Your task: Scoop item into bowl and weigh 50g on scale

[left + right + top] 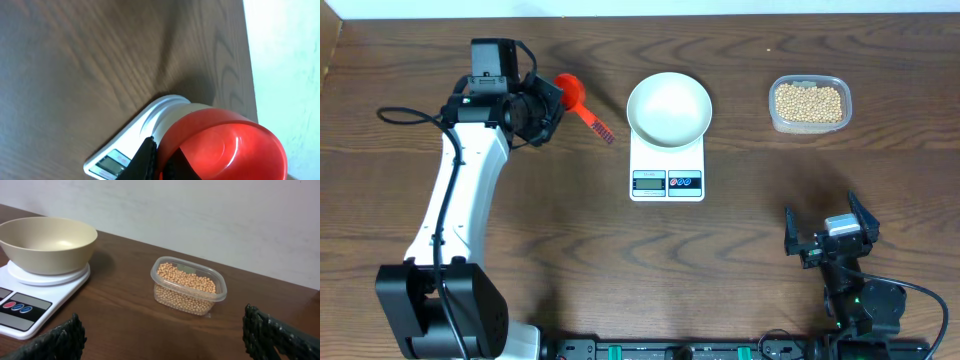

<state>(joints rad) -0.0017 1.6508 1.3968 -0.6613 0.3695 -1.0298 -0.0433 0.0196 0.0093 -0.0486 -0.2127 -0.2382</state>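
Observation:
The white bowl (669,105) stands empty on the white scale (667,182) at the table's middle back. The tan beans (808,103) fill a clear plastic tub at the back right. My left gripper (542,104) is left of the scale, shut on the cup of a red scoop (571,90) whose handle points toward the scale. In the left wrist view the scoop (235,150) sits against my jaws (160,160), empty, with the scale (117,162) behind it. My right gripper (830,232) is open and empty near the front right. Its wrist view (162,335) shows the bowl (47,242), scale (30,305) and beans (187,282).
The clear tub (776,120) is about a hand's width right of the bowl. The table's back edge meets a white wall (290,60) just behind the scoop. The left arm's white link (455,200) stretches along the left side.

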